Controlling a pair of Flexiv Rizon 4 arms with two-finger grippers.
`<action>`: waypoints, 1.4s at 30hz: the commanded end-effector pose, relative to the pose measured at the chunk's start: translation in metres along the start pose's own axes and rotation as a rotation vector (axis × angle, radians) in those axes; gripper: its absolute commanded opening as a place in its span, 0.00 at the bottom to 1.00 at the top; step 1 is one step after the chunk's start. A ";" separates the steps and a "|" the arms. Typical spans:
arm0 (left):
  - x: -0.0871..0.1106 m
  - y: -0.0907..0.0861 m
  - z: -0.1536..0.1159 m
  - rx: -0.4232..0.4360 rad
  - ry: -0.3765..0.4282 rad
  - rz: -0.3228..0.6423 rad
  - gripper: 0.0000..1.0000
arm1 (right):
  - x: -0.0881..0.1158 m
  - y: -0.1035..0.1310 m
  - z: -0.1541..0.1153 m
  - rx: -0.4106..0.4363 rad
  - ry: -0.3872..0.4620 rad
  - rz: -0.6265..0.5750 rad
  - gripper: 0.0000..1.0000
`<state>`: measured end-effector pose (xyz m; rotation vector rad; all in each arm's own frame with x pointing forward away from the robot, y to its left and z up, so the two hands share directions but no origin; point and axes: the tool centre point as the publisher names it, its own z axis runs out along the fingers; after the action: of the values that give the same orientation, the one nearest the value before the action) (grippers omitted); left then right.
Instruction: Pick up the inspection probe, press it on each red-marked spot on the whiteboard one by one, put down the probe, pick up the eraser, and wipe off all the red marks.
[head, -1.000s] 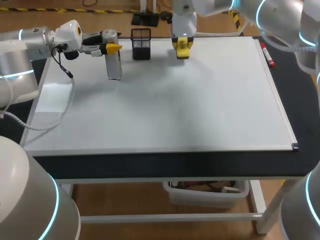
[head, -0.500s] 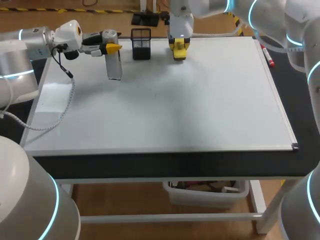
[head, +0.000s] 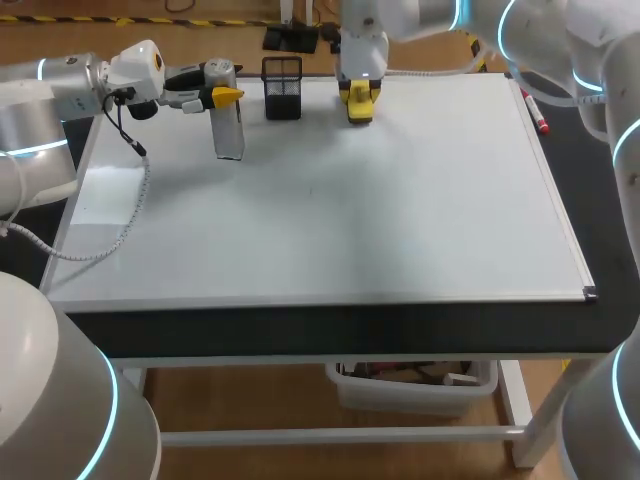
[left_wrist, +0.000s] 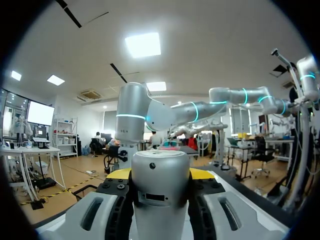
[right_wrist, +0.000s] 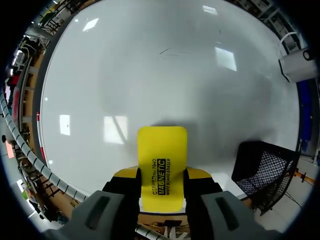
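**Eraser nudged toward the mesh holder; probe unmoved**

Since a second ago the right arm (head: 400, 15) has carried the eraser (head: 359, 100) slightly along the worktop's (head: 600, 200) far edge toward the black mesh pen holder (head: 283, 88). In the last half second it has barely moved. The left arm (head: 60, 85) and the inspection probe (head: 228, 125) stand as before.

The eraser's yellow face bears black print running along its length.

The right jaws clamp the eraser by its two long sides. Its long axis points straight out ahead of them over the whiteboard (right_wrist: 150, 75), with the mesh pen holder just beside it. Whether it touches the board I cannot tell.

The silver probe is held upright near the whiteboard's far left corner. The left jaws come in level and are closed on its upper part from both sides. Its lower end is clear above the board's surface.

A red marker (head: 533, 110) lies on the worktop along the whiteboard's right edge.
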<state>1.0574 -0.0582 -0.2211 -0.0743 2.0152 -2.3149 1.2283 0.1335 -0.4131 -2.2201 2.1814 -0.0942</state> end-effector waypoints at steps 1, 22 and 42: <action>0.001 -0.001 0.000 -0.001 -0.002 0.001 0.00 | -0.006 -0.019 0.015 -0.033 0.007 -0.001 0.00; 0.001 -0.001 0.000 -0.001 -0.002 0.001 0.00 | -0.003 -0.025 0.023 -0.062 0.002 0.023 0.00; 0.001 -0.001 0.000 -0.001 -0.002 0.001 0.00 | 0.001 -0.027 0.008 -0.063 -0.049 0.070 1.00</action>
<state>1.0573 -0.0582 -0.2210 -0.0742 2.0151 -2.3150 1.2347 0.1334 -0.4165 -2.1086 2.2195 -0.0860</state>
